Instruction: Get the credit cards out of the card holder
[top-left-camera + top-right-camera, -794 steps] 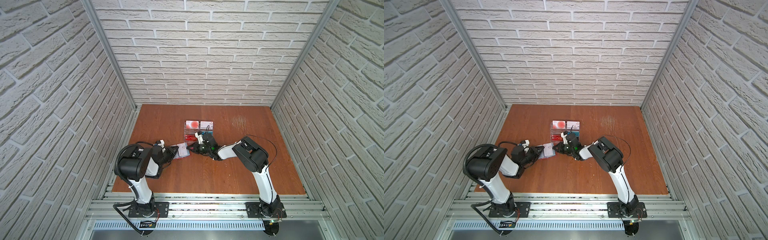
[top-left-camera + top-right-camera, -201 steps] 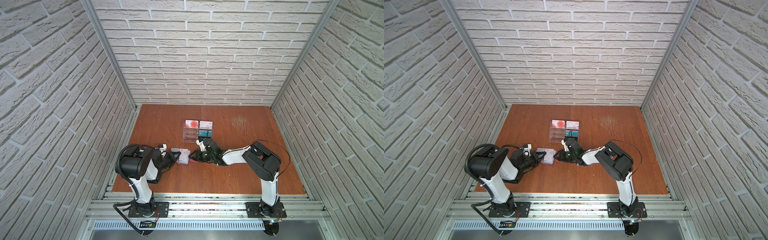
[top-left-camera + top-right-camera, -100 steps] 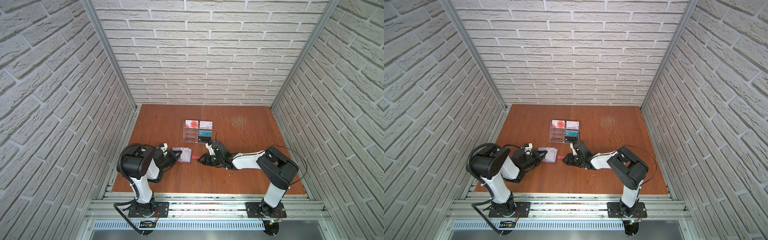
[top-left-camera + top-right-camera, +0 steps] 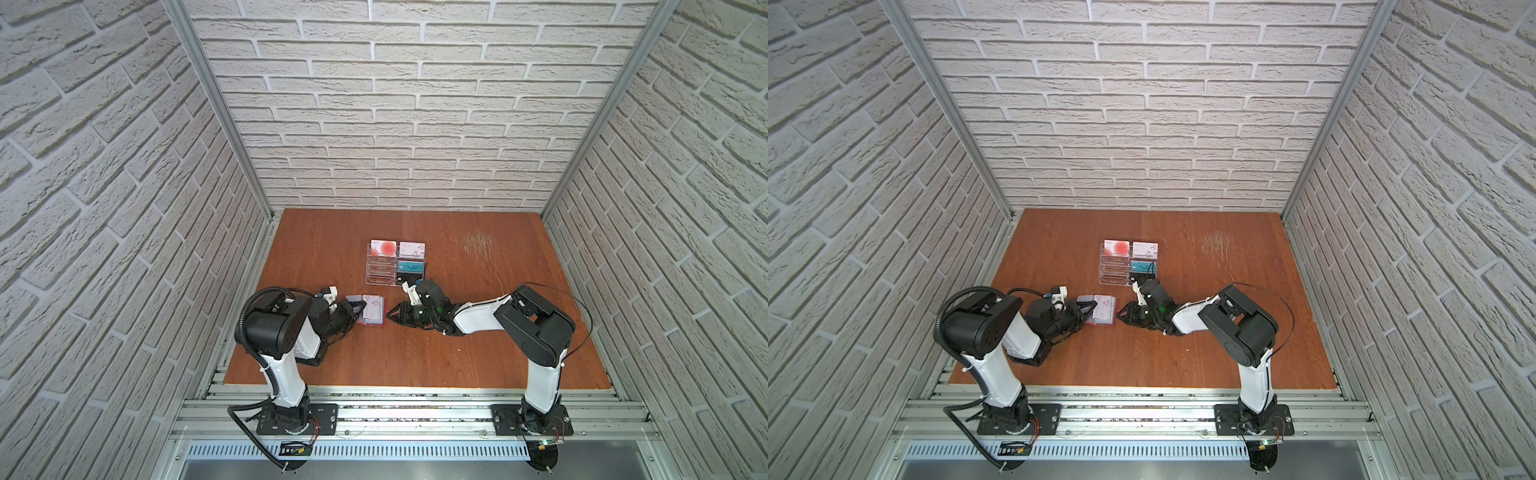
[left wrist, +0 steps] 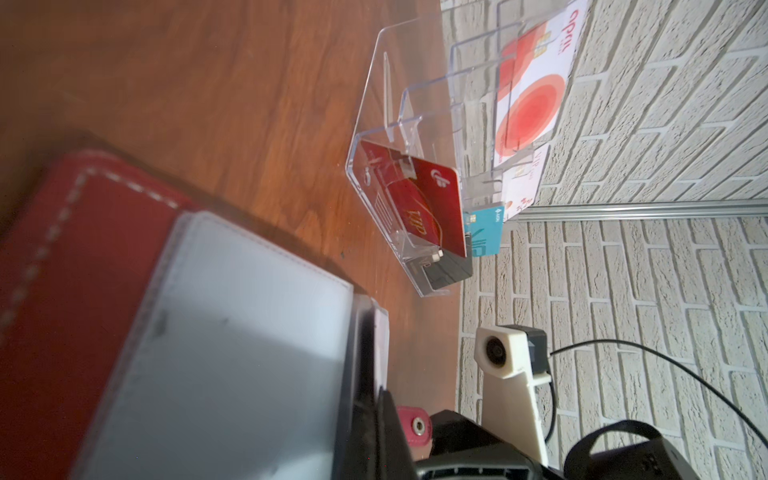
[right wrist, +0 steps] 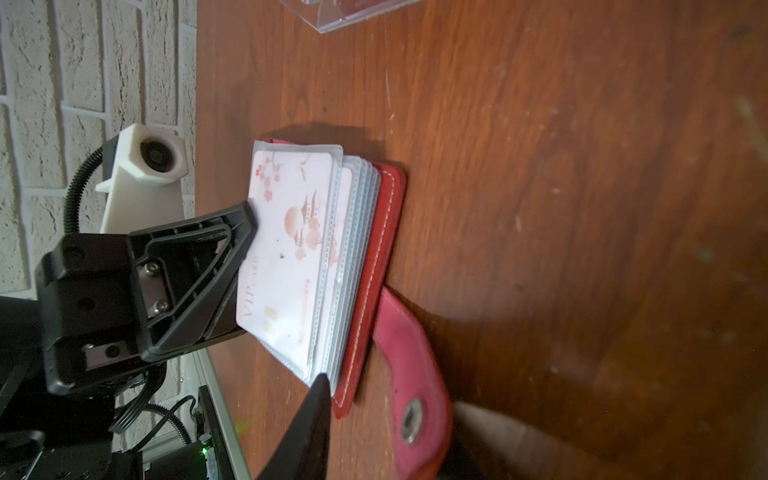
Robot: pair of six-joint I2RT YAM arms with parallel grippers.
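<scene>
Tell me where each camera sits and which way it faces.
Both top views: high over the front rail, looking down toward the back wall; both arms show, left gripper and right gripper at the card holder.
Left wrist: on the left arm, low, looking across the card holder toward the acrylic rack; its own finger shows.
Right wrist: on the right arm, looking back at the card holder; its own fingertip shows.
Shared: they face each other; each catches the other's lens: right wrist camera, left wrist camera.
</scene>
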